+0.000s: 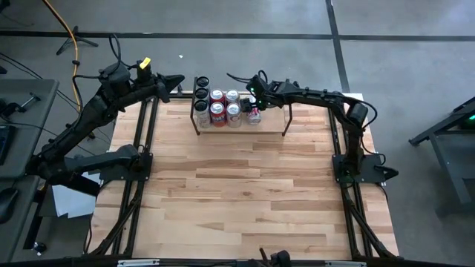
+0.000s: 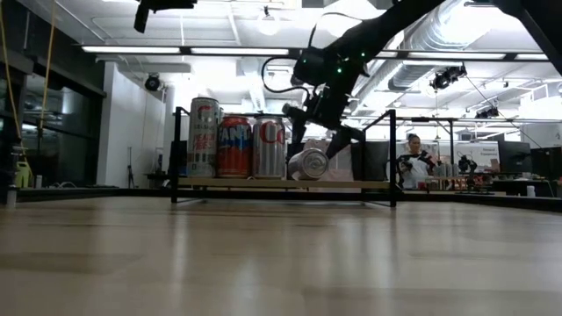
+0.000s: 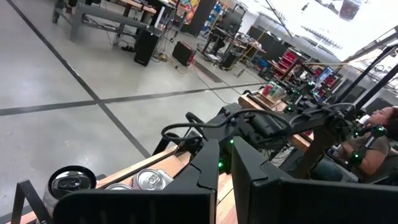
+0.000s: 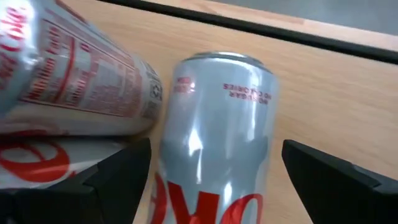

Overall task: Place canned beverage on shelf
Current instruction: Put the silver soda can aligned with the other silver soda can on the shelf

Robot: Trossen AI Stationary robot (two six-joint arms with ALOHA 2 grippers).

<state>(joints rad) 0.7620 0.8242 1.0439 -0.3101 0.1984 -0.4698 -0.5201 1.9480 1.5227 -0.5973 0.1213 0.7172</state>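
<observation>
The shelf point(image 1: 271, 127) stands at the table's far edge, middle. Several cans point(image 1: 217, 110) stand upright on its left half. Just right of them a silver can with red lettering point(image 4: 217, 130) lies tipped over on the plank, one round end point(image 2: 309, 163) facing the near side. My right gripper point(image 4: 211, 171) slants down over it, open, with a finger on either side of the can's body. My left gripper point(image 1: 178, 80) hangs shut above the table's far left corner, left of the shelf, with nothing in it. My right gripper comes at the lying can from above and the far side, fingers along its length. One finger point(image 4: 124, 177) stands close against the can's side; I cannot tell if it touches. The other finger point(image 4: 336, 180) is clear of it.
A standing silver can point(image 4: 81, 81) is right beside the lying one. Thin black uprights point(image 2: 392, 154) frame the shelf ends. The shelf's right end point(image 1: 286, 119) is bare plank, and the wide wooden tabletop point(image 1: 245, 193) lies in front.
</observation>
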